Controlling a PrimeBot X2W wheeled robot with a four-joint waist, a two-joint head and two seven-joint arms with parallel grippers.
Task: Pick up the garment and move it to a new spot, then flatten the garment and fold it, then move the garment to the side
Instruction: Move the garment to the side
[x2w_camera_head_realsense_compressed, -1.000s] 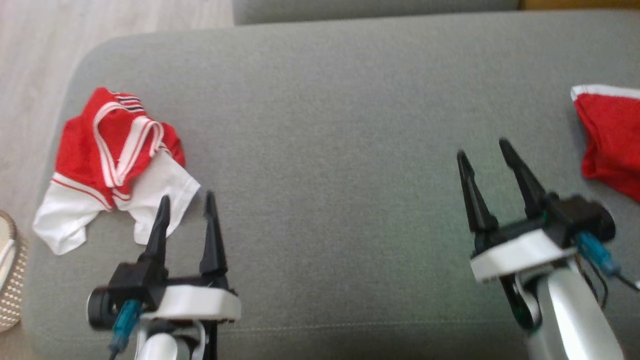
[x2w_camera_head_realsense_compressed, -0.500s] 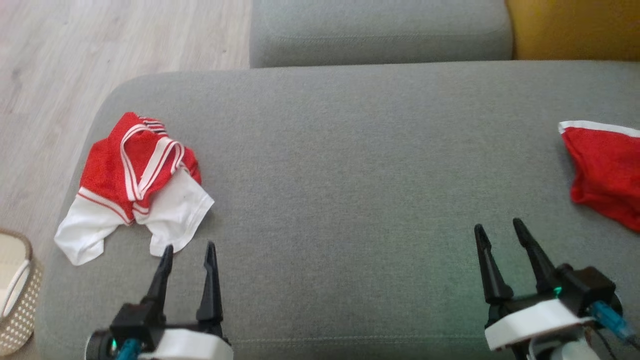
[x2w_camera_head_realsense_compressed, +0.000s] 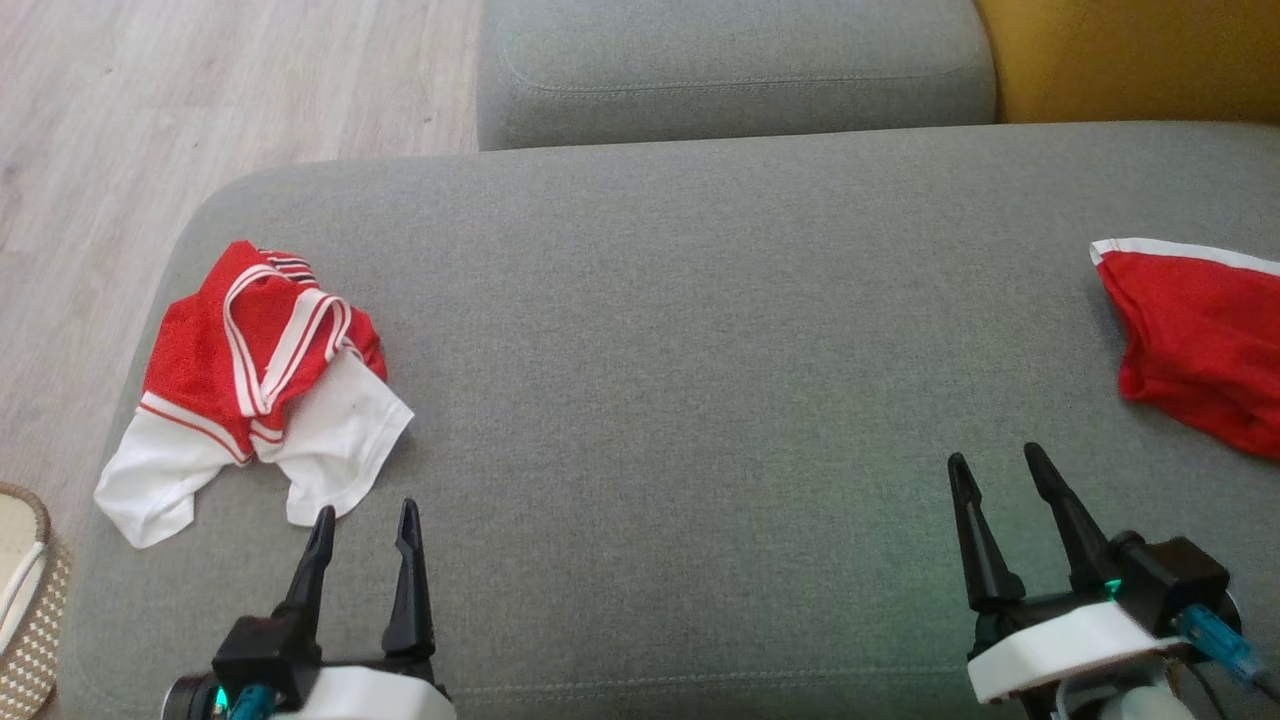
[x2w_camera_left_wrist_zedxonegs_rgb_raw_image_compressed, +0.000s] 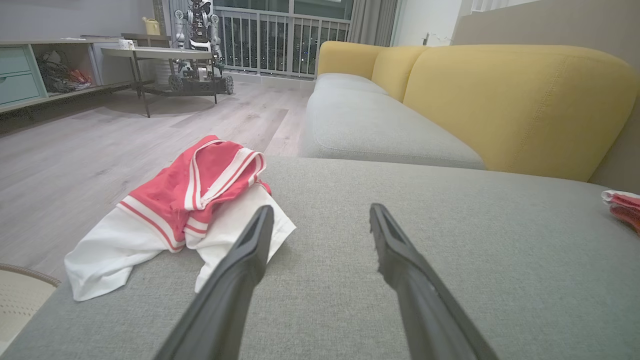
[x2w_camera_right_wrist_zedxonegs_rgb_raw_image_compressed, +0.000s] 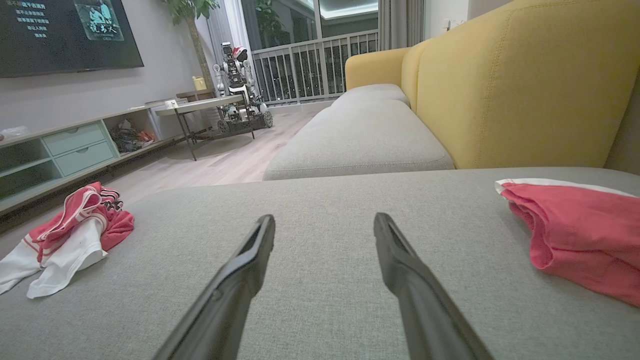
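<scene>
A crumpled red-and-white garment lies on the left end of the grey sofa seat. My left gripper stands open just short of its white hem, touching nothing. In the left wrist view the garment lies ahead and left of the open gripper. A second, plain red garment with a white band lies at the right edge. My right gripper is open and empty, to the near left of that garment. In the right wrist view the gripper has the red garment to its right and the striped one far left.
A woven basket stands on the wooden floor off the seat's near-left corner. Another grey cushion and the yellow backrest lie beyond. The seat's rounded left edge drops off just past the striped garment.
The head view has tilted, so the whole picture shifted. Both grippers have drawn back toward the seat's near edge and stay open. The garments lie as before.
</scene>
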